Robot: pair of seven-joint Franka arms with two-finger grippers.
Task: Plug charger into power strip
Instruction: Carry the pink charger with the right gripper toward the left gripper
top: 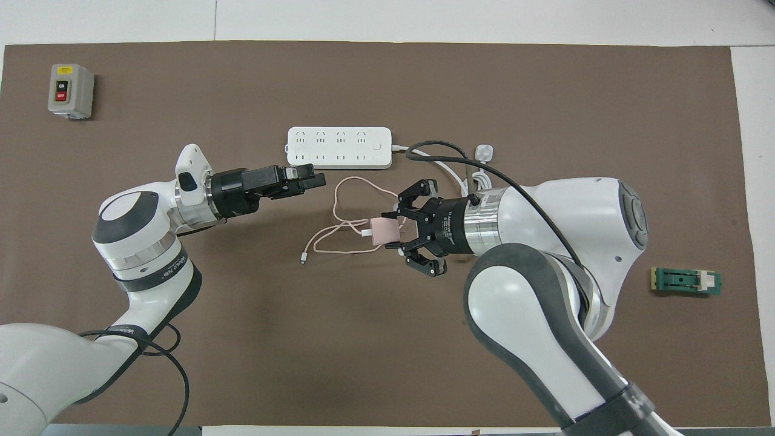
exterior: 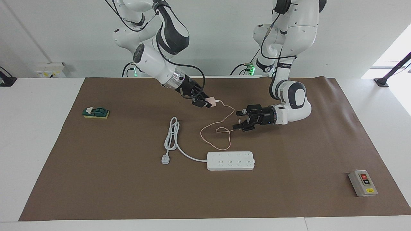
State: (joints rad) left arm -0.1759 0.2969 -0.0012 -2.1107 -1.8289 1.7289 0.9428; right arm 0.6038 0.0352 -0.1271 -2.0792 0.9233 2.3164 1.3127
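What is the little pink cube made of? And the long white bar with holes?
The charger, held in the right gripper, looks like smooth matte plastic: even pink, crisp edges. Its cable looks rubbery, since it curls in loose loops. The power strip looks like hard, slightly glossy white plastic.

The brown sheet (exterior: pixel 96 179) on the table looks like matt paper. The power strip (exterior: pixel 231 160) is smooth white plastic. The charger (exterior: pixel 212 102) looks like smooth pink plastic. The arms' white shells shine.
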